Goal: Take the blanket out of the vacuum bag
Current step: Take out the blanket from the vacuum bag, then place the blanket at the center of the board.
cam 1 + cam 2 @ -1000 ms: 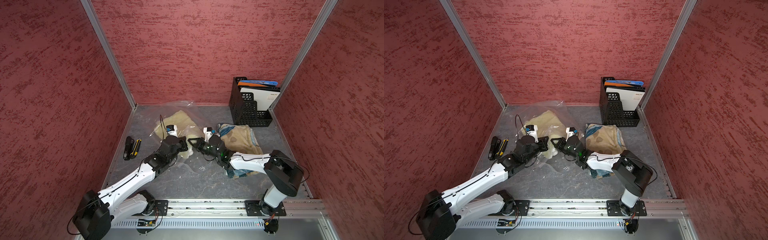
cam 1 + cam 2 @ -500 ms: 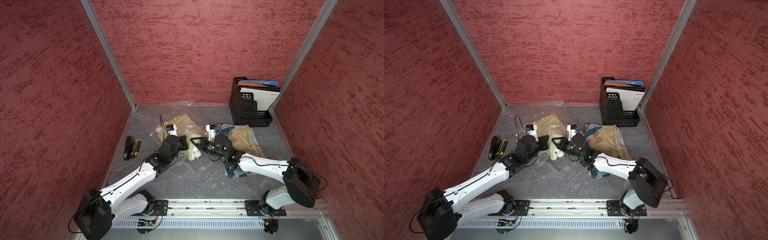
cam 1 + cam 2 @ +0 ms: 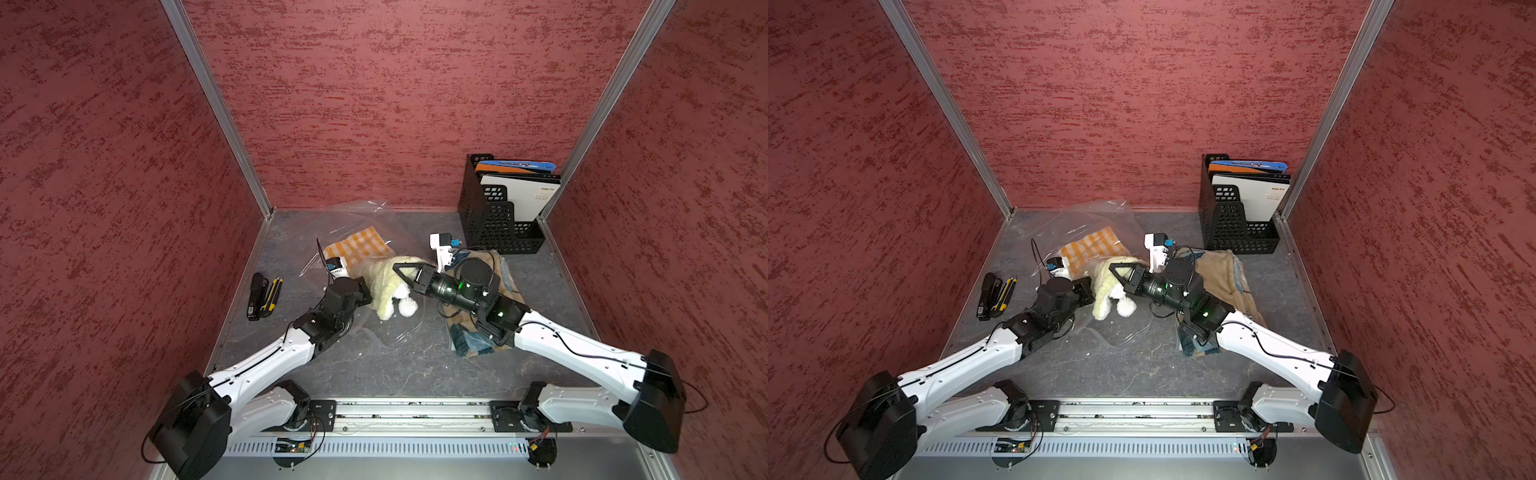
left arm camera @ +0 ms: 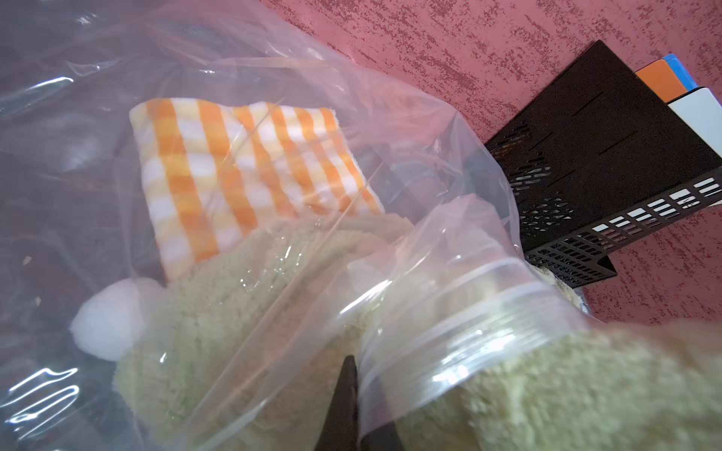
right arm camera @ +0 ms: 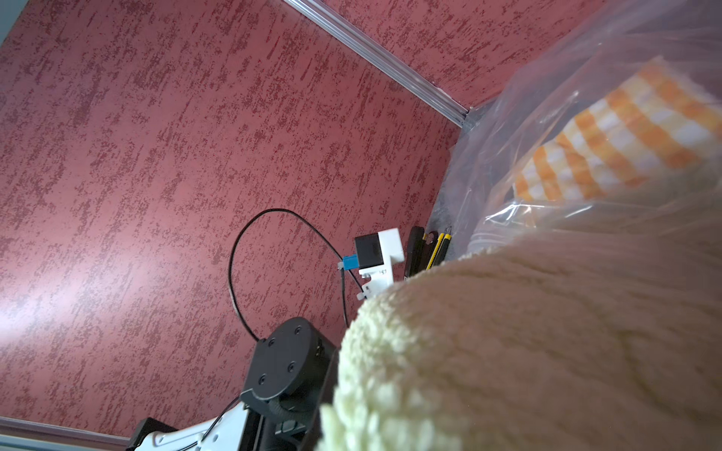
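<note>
The right hand (image 3: 400, 269) is closed on the cream fleece blanket (image 3: 384, 286), its black jaws pinched into the pile near the top of the bundle; the fleece fills the lower right of the right wrist view; a white pompom (image 3: 407, 306) hangs at the blanket's lower end, just above the counter (image 3: 395, 365). The left hand (image 4: 350, 371) is clamped on the mouth of the vacuum bag (image 3: 345, 224), gripping the plastic right beside the zip strip (image 4: 469, 312); part of the blanket lies out past that strip, the rest is inside under the clear film. The bag sprawls crumpled toward the back left corner; an orange-and-white checked cloth (image 3: 357, 247) lies inside it, behind the blanket. A tan and blue towel (image 3: 1223, 272) lies under the right arm; a black mesh file rack (image 3: 498, 224) with folders stands in the back right corner; a yellow utility knife (image 3: 272, 293) and a black tool (image 3: 255, 295) lie side by side at the left wall.
</note>
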